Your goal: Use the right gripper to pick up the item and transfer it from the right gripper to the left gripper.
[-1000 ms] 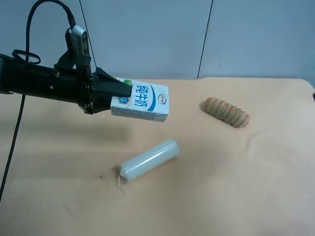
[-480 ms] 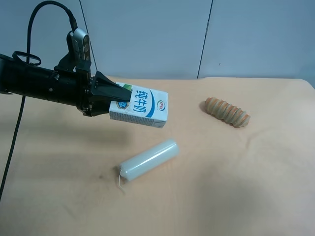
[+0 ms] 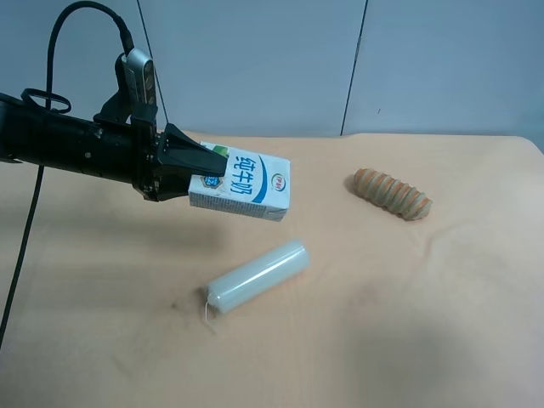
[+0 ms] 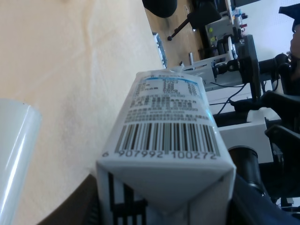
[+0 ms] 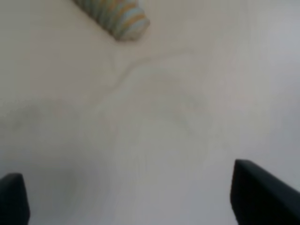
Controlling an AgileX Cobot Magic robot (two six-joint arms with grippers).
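The white milk carton [image 3: 246,183] with blue lettering is held in the air above the tan table [image 3: 408,340], lying sideways. My left gripper [image 3: 208,166], on the black arm with the grey camera module, is shut on the carton's gable end. The left wrist view shows the carton [image 4: 166,136] close up, barcode side showing, with dark fingers [image 4: 255,206] beside it. My right gripper [image 5: 133,194] is open and empty above bare table; only its two black fingertips [image 5: 255,192] show, wide apart. It is out of the exterior high view.
A pale green cylinder [image 3: 257,276] lies on the table below the carton and also shows in the left wrist view [image 4: 14,150]. A ridged orange-brown roll [image 3: 393,194] lies at the exterior high view's right, and at the edge of the right wrist view [image 5: 115,16].
Over the first half second the carton's free end dipped slightly in the left gripper. Since then the carton has stayed still, while my right gripper has kept moving.
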